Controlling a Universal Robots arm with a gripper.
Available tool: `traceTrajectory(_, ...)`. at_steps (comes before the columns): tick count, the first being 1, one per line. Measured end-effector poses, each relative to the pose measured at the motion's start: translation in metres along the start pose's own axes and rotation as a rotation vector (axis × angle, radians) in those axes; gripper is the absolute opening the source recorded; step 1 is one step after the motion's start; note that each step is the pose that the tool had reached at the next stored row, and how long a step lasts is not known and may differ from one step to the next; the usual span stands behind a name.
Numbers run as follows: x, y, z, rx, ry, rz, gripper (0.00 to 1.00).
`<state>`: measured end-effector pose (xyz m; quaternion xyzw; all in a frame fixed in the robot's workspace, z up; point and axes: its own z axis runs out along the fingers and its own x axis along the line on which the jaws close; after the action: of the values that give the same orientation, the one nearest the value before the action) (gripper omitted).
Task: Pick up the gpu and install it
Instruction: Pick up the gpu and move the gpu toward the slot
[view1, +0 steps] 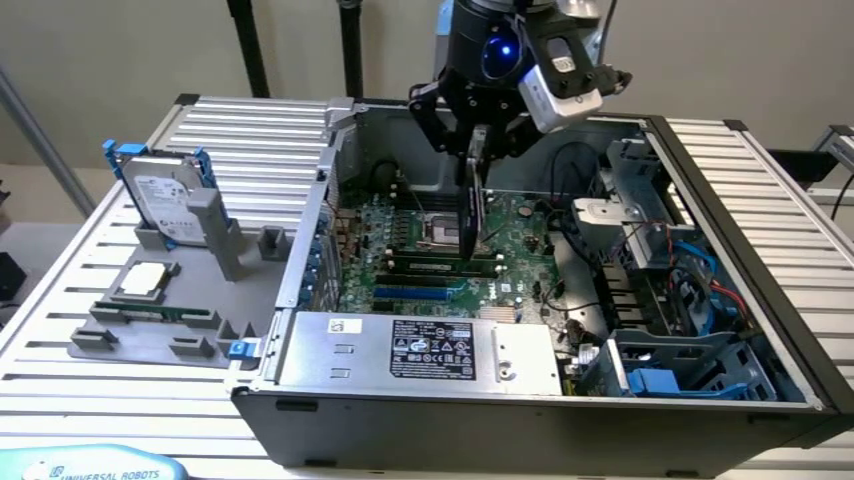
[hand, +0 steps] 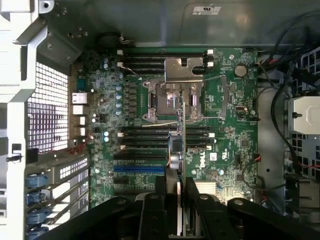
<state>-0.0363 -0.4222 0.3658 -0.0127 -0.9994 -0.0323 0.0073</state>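
The gpu (view1: 470, 215) hangs on edge over the green motherboard (view1: 514, 225) inside the open computer case (view1: 534, 410). My gripper (view1: 478, 140) is shut on its upper edge. The card's lower edge is near the black slots in the middle of the board; contact with them cannot be told. In the wrist view the gpu (hand: 176, 157) appears as a thin edge running from my black fingers (hand: 150, 210) toward the CPU socket (hand: 175, 95). It crosses the black slots (hand: 142, 134), and a blue slot (hand: 137, 169) lies beside it.
On the exterior view's left, a grey fixture (view1: 147, 335) holds a silver hard drive in a blue-handled frame (view1: 167, 205) and a square CPU chip (view1: 144, 281). A power supply (view1: 420, 350) fills the case's near side. Cables (view1: 667, 270) and a drive cage (view1: 681, 365) crowd the right.
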Motion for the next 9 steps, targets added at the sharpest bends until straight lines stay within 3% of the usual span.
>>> traceTrajectory(4,-0.0073,-0.0002,0.0065,0.0080,0.0009,-0.019,0.27)
traceTrajectory(9,-0.0079,-0.0003,0.0074,0.0087,0.0013,-0.021,0.27)
